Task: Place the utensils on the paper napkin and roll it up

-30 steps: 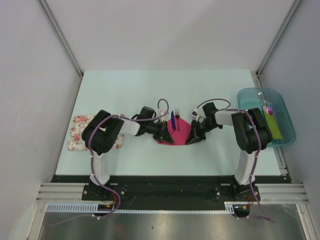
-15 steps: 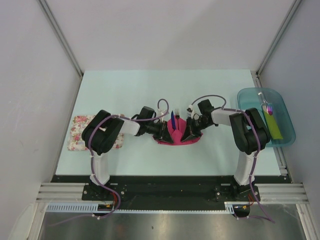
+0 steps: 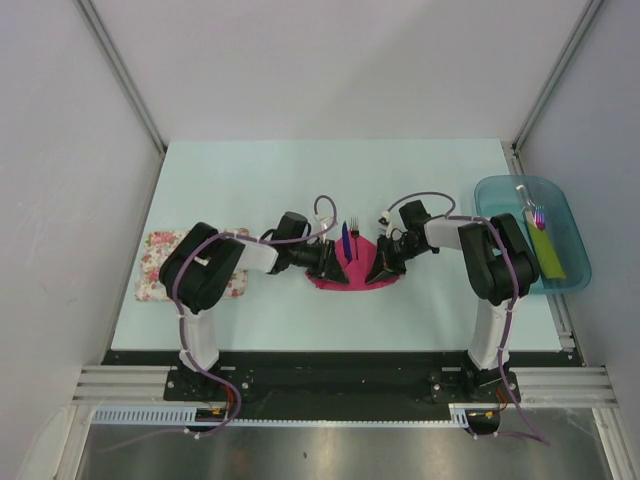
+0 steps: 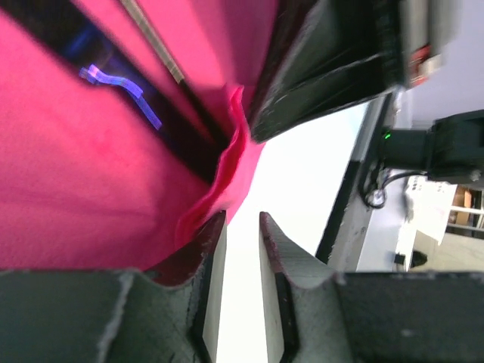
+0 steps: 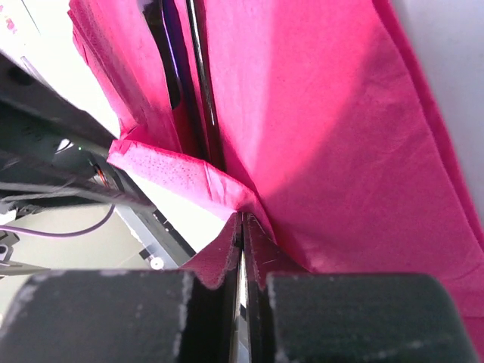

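The thin magenta-pink paper napkin (image 3: 352,277) lies on the pale counter (image 3: 250,180), with the black fork (image 3: 353,230) and the dark blue utensil (image 3: 345,240) in its fold, their ends poking past the napkin's far edge. The right gripper (image 3: 377,270) is pinched closed on the napkin's near, folded edge. The left gripper (image 3: 333,268) sits at the napkin's near edge, close to its middle, jaws narrowly apart, the paper just beside one finger.

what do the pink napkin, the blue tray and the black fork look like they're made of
Napkin: thin matte paper, probably tissue. It creases softly, and its folded flap shows fine dotted embossing.
Tray: see-through teal with a smooth moulded rim, so probably plastic.
Fork: slim and plain black. Plastic seems likely, but it is too small to be sure.
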Tool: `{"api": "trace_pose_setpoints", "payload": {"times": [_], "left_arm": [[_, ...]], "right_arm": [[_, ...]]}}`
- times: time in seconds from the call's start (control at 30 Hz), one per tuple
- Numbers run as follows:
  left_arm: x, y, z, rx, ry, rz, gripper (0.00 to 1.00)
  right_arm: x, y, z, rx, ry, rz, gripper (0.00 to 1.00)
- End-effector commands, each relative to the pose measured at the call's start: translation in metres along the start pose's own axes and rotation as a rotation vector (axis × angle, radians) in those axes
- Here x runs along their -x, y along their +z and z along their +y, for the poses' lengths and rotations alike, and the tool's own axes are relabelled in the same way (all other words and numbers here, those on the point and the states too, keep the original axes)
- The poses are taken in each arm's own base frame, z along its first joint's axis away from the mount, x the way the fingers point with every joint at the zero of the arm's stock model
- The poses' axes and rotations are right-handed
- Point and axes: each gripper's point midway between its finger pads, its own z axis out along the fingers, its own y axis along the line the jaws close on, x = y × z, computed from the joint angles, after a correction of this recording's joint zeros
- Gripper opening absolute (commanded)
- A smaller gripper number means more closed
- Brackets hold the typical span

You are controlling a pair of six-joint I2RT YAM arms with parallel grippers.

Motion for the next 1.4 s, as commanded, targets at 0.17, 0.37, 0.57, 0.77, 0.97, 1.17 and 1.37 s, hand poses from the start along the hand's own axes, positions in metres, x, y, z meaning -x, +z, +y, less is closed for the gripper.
{"api": "trace_pose_setpoints", "payload": {"times": [0.17,0.37,0.57,0.77,0.97,1.17,1.37], "left_arm": [[0.052,0.009,-0.056,-0.14,0.093,-0.158,0.3],[0.058,0.028,-0.043,-0.139,0.03,-0.157,0.31],[0.057,0.038,-0.03,-0.133,0.0,-0.158,0.3],[0.054,0.043,-0.019,-0.123,-0.026,-0.148,0.27],[0.057,0.035,-0.025,-0.146,-0.035,-0.159,0.26],[0.061,0.023,-0.028,-0.155,-0.072,-0.178,0.27],[0.057,0.028,-0.013,-0.105,-0.086,-0.158,0.26]], "right_arm": [[0.001,0.007,-0.015,-0.037,0.021,0.001,0.02],[0.001,0.005,-0.014,-0.03,0.033,0.0,0.03],[-0.001,0.005,-0.014,-0.021,0.038,0.006,0.03],[-0.002,0.004,-0.012,-0.019,0.033,0.006,0.03],[-0.003,0.005,-0.016,-0.03,0.037,0.008,0.03],[0.0,0.004,-0.016,-0.035,0.039,-0.003,0.03],[0.0,0.002,-0.015,-0.025,0.046,-0.003,0.03]]}}
